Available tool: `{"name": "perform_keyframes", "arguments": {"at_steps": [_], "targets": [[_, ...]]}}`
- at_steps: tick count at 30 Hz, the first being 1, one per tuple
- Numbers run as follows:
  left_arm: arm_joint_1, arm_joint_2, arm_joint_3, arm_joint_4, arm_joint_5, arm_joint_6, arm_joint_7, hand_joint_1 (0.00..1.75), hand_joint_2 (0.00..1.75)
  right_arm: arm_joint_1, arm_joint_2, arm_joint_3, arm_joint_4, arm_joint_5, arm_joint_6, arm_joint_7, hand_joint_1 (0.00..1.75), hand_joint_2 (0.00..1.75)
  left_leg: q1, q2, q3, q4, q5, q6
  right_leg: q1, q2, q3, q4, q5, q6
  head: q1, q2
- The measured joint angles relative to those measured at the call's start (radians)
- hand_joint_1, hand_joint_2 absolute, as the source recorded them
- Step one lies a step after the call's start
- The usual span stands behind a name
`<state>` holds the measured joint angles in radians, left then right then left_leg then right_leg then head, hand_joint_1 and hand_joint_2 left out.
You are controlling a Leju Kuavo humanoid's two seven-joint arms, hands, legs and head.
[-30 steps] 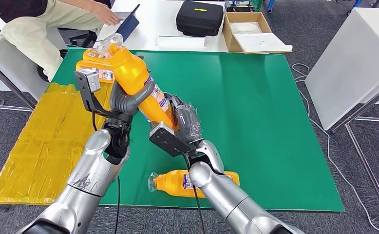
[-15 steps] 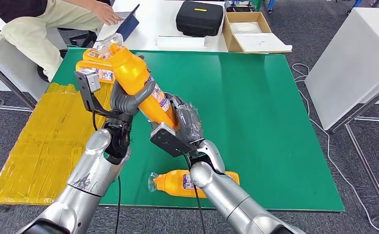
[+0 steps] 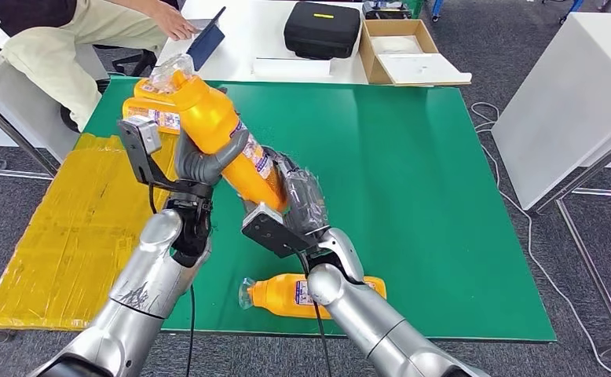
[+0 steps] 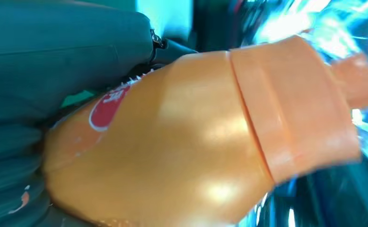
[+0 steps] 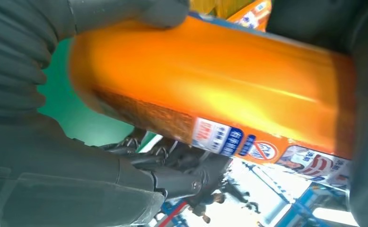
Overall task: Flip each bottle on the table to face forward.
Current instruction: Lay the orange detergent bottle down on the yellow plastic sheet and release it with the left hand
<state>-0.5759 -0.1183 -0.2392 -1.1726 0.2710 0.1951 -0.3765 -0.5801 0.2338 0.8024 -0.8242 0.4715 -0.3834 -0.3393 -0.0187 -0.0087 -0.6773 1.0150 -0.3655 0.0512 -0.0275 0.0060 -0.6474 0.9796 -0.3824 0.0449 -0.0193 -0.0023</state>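
Since a second ago we have tipped the raised orange bottle (image 3: 222,133) a little further toward the far left corner of the green desk (image 3: 412,173), and the left hand (image 3: 206,159) has shifted with it. We hold it in the air in both hands, the right now opening to leave it to the left. The left hand wraps the upper body below the cap, thumb across the front and fingers (image 4: 54,52) curled tight behind it. The right hand (image 3: 301,206) is still at the base, its fingers (image 5: 26,28) around the bottom end, with the label (image 5: 276,151) just past them. Above the desk's left half, the bottle slants up from base to cap. A second bottle (image 3: 290,296) lies flat at the desk's near edge, behind the right arm, and two more lie at the far left corner.
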Motion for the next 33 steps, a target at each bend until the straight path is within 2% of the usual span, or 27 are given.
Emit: {"name": "perform_keyframes", "arguments": {"at_steps": [3, 5, 9, 16, 19, 25, 33], "targets": [[0.016, 0.030, 0.053, -0.030, -0.167, 0.155, -0.039, 1.75, 1.75, 0.027, -0.056, -0.010, -0.138, 0.006, 0.052, 0.023, 0.00, 1.75, 0.000, 0.003, 0.000, 0.000, 0.000, 0.000, 0.000, 0.002, -0.001, 0.000, 0.000, 0.000, 0.000, 0.000], [0.030, 0.058, 0.105, -0.042, -0.269, 0.215, -0.048, 1.75, 1.75, 0.045, -0.101, -0.032, -0.250, 0.014, 0.074, 0.046, 0.00, 1.75, 0.000, 0.004, 0.000, 0.000, 0.000, -0.001, 0.000, 0.003, -0.002, 0.000, 0.000, 0.000, -0.001, 0.000], [0.054, 0.098, 0.149, -0.047, -0.439, 0.283, -0.065, 1.75, 1.75, 0.086, -0.172, -0.099, -0.405, 0.024, 0.075, 0.065, 0.00, 1.75, 0.002, -0.003, 0.000, 0.000, 0.000, -0.001, 0.001, -0.004, -0.001, 0.000, -0.002, -0.001, 0.000, 0.000], [0.095, 0.150, 0.181, -0.039, -0.610, 0.367, -0.092, 1.75, 1.75, 0.193, -0.274, -0.225, -0.565, 0.025, 0.040, 0.045, 0.00, 1.75, 0.001, -0.003, 0.000, 0.000, 0.000, 0.000, 0.001, -0.003, 0.000, -0.001, -0.001, -0.001, 0.000, 0.000], [0.099, 0.164, 0.182, -0.024, -0.733, 0.417, -0.071, 1.75, 1.75, 0.231, -0.297, -0.265, -0.616, 0.034, 0.026, 0.041, 0.00, 1.75, 0.001, -0.002, 0.000, 0.000, -0.001, 0.000, 0.001, -0.003, 0.000, -0.001, -0.001, -0.001, 0.000, 0.000], [0.094, 0.180, 0.181, 0.013, -0.869, 0.445, -0.023, 1.75, 1.75, 0.272, -0.322, -0.308, -0.679, 0.050, 0.015, 0.046, 0.00, 1.75, 0.001, -0.001, 0.000, 0.000, -0.001, -0.001, 0.001, -0.003, -0.001, -0.001, -0.001, -0.001, 0.000, 0.000], [0.023, 0.232, 0.121, 0.182, -1.383, 0.458, 0.094, 1.75, 1.75, 0.316, -0.353, -0.352, -0.742, 0.065, 0.012, 0.056, 0.00, 1.75, 0.001, -0.001, 0.000, 0.000, -0.001, -0.001, 0.001, -0.002, -0.001, -0.001, -0.001, -0.001, 0.000, 0.000]]}}
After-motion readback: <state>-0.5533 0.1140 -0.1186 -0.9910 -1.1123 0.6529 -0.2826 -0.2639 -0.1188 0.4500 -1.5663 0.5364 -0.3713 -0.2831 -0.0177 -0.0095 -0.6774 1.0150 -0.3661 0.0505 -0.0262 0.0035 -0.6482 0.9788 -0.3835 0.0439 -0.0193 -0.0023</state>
